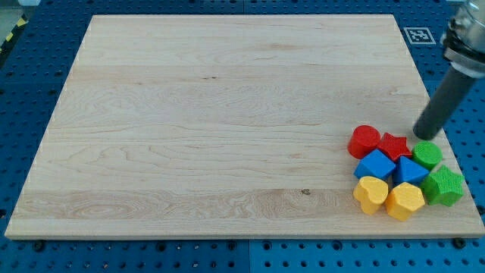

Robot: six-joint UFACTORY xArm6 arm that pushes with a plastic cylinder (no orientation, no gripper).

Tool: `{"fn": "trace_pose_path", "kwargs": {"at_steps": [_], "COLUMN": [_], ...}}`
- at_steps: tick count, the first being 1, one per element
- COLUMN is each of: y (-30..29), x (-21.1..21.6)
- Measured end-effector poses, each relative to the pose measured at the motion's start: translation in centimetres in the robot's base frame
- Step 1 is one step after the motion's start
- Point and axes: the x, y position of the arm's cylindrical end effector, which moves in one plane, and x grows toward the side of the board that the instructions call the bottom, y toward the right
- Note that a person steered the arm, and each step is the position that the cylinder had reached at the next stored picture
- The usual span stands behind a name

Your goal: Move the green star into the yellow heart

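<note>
The green star (443,186) lies near the board's bottom right corner, at the right end of a tight cluster of blocks. The yellow heart (370,194) lies at the cluster's bottom left. A yellow hexagon (405,201) and a blue block (410,171) sit between the star and the heart. My tip (423,136) is at the cluster's top right, just above a green round block (427,155) and to the right of a red star (393,145). It is apart from the green star.
A red cylinder (364,141) and a blue cube (375,164) make up the cluster's left side. The wooden board (212,114) ends just right of and below the cluster. A blue perforated table (470,98) surrounds the board.
</note>
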Motion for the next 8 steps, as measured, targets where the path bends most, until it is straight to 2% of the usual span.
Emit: {"fn": "trace_pose_path", "kwargs": {"at_steps": [1, 2, 3, 8], "y": [1.3, 2.4, 2.5, 2.5], "x": [2.8, 3.7, 7.8, 11.8]}}
